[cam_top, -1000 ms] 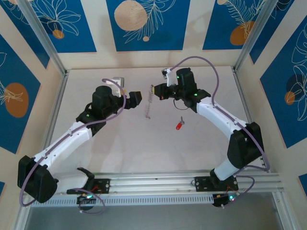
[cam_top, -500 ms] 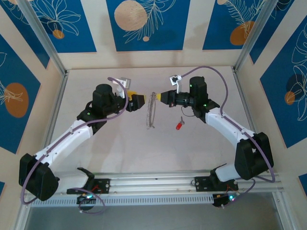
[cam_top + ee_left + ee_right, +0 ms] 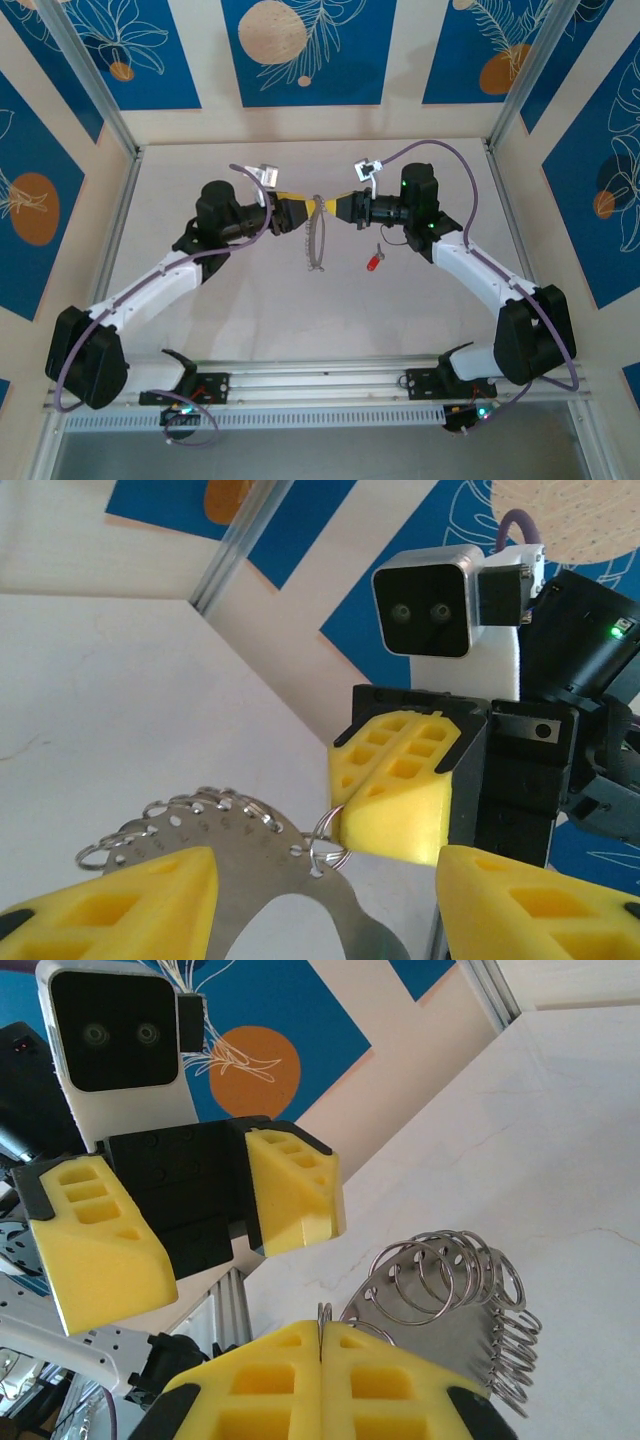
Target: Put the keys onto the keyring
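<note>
— What do we record for the surroundings?
— We note a pale, faintly veined table (image 3: 250,300) across the middle of the frame. Above it stand blue wall panels (image 3: 300,50) bearing orange discs and white leaf outlines.
— And the framing?
— Aluminium posts (image 3: 90,82) slant in at upper left and upper right.

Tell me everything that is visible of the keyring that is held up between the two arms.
The keyring is a flat, curved plate of silvery metal with small holes along its outer edge; small wire split rings pass through them. It hangs in the air above the table. The right tool is shut on one ring at its end. The left tool is open, one yellow pad on each side of the plate; contact there is unclear.
</note>
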Controlling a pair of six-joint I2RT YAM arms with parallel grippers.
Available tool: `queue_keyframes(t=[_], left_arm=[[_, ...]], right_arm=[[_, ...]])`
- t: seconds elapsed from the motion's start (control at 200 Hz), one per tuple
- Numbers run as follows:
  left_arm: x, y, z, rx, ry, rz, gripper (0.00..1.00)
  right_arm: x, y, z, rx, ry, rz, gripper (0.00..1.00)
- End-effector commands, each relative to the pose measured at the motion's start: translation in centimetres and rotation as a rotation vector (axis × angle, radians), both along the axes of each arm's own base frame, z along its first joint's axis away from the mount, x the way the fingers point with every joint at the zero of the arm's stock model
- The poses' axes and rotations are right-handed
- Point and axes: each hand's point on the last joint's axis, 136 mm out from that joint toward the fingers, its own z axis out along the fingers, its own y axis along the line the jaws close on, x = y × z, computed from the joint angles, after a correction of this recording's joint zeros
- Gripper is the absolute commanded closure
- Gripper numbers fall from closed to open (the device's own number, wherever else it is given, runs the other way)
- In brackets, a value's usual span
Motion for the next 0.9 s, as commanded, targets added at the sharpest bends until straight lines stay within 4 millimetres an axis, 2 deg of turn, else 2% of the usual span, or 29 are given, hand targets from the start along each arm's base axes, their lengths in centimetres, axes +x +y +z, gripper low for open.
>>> queue_keyframes(t=[0.0, 0.435, 0.64, 0.895], left_arm=[[-0.6, -0.7, 1.1, -0.076, -0.010, -0.076, 0.42], [-0.1, -2.4, 0.5, -0.156, 0.048, -0.164, 0.47], [-1.2, -2.7, 0.8, -0.186, 0.046, -0.233, 0.50], [-3.0, -2.2, 1.8, -0.196, 0.007, -0.283, 0.54]], right_arm=[[-0.3, 0.5, 1.5, 0.020, -0.058, 0.038, 1.00], [-0.1, 2.2, 0.6, 0.002, -0.046, 0.069, 1.00], [1.6, 1.3, -0.5, -0.052, -0.033, -0.036, 1.00], [2.6, 0.2, -0.7, -0.080, -0.034, -0.120, 1.00]])
